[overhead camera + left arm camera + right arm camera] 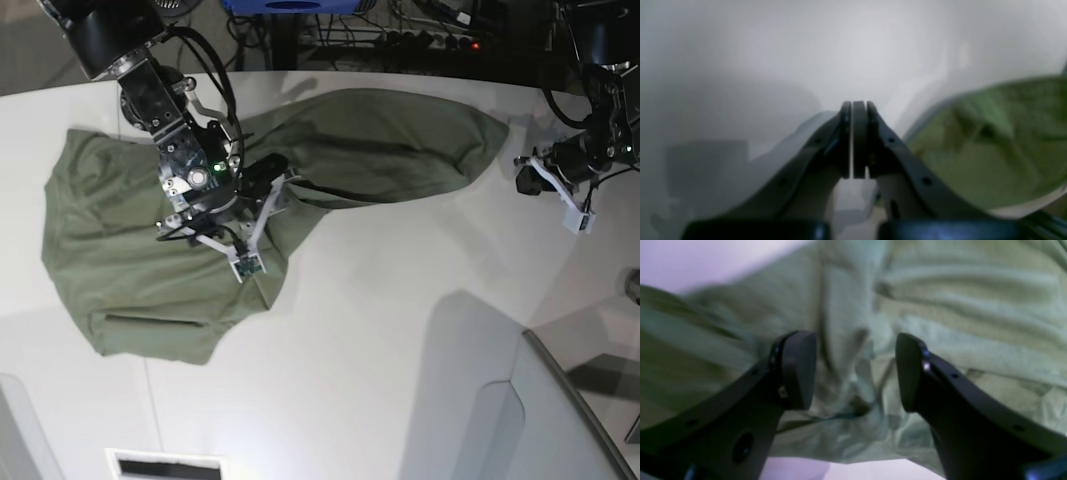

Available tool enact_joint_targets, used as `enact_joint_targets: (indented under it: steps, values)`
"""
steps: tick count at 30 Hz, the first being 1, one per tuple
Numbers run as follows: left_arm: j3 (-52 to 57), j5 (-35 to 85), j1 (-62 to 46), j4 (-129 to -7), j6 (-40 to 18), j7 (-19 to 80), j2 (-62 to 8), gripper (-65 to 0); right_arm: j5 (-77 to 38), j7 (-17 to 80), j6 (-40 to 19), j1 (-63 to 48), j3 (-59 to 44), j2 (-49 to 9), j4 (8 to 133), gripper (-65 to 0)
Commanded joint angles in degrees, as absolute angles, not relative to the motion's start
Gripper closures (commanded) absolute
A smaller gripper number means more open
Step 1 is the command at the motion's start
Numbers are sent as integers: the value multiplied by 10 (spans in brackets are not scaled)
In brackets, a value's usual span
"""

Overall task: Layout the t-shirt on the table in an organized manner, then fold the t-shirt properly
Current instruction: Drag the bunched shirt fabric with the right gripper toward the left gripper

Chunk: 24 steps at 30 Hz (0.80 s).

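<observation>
The olive-green t-shirt point(150, 260) lies rumpled on the white table point(400, 300), bunched at the left, with one long fold reaching toward the back right. My right gripper point(268, 178) hangs over the shirt's middle. In the right wrist view this gripper point(855, 370) is open, its dark fingers point(800, 370) apart above creased cloth point(957, 306), with nothing between them. My left gripper point(527, 178) is over bare table, just past the shirt's right end. In the left wrist view it point(859, 106) is shut on nothing, pads pressed together, with the shirt point(990, 143) off to its right.
A grey angled panel point(560, 420) rises at the table's front right corner. Cables and dark equipment point(430, 25) crowd the area behind the table's back edge. A small rectangular slot point(165, 465) sits in the tabletop at the front left.
</observation>
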<state>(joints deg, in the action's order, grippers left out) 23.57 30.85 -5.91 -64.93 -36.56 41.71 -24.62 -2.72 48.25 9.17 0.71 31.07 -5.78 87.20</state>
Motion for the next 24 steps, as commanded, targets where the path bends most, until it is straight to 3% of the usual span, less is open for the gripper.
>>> enact_joint_targets:
  steps: [1,7,13,21,24]
  values:
    - [245,316,-61,-667,-372,407,-258,0,-24,472,93,21,309,-55,876,-356]
    - [261,317,-73,-672,-372,407,-257,0,-24,461,93,21,308,-55,866,-342]
    - [256,317,-71,-675,-373,407,-256,0,-26,465,93,20,308,-51,866,-153]
    - [255,317,-70,-673,-373,407,-255,0,-26,472,93,22,309,-18,871,-12]
    - [258,317,-70,-673,-373,407,-255,0,-27,495,93,50,319,-2,871,0]
